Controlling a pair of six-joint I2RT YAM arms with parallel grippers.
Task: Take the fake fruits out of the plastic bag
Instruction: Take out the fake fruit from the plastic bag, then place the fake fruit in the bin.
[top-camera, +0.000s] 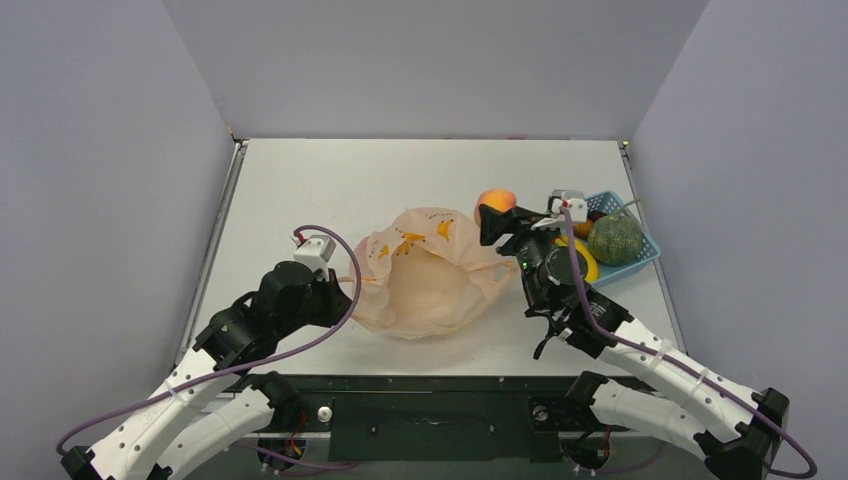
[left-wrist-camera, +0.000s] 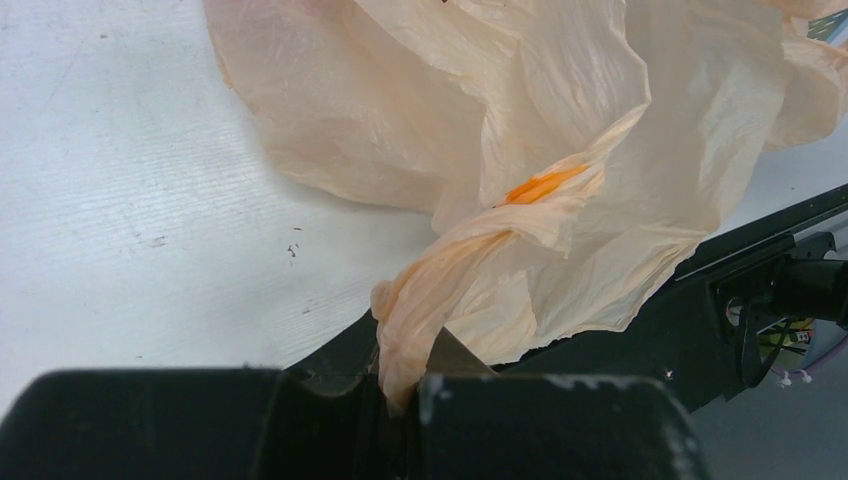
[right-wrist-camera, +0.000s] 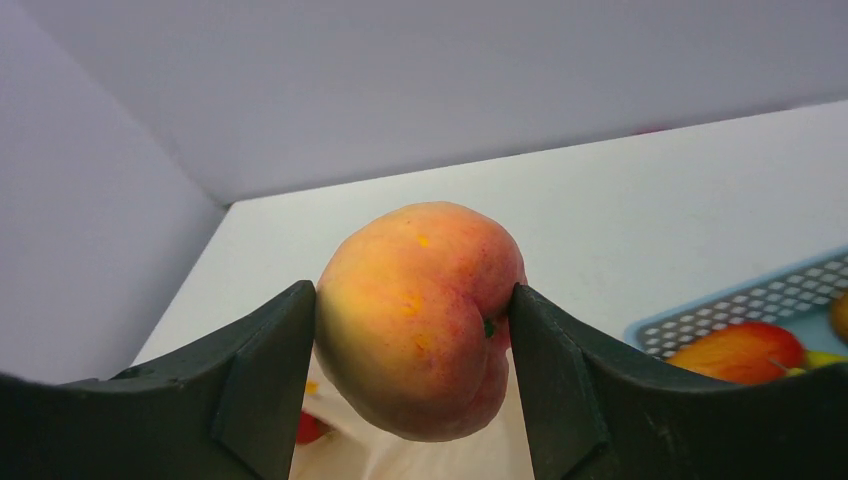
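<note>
The right gripper (right-wrist-camera: 410, 305) clamps the peach (top-camera: 496, 200) just above the plastic bag (top-camera: 425, 275), while the left gripper (left-wrist-camera: 400, 405) pinches the bag's edge tight. I'd say the peach now needs carrying right and releasing over the blue basket (top-camera: 648, 252).

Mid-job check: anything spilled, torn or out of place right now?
Nothing stands out. The left hand pinches a fold of the plastic bag, the right hand holds the peach squarely, and other fruits sit inside the blue basket. No tear visible.
</note>
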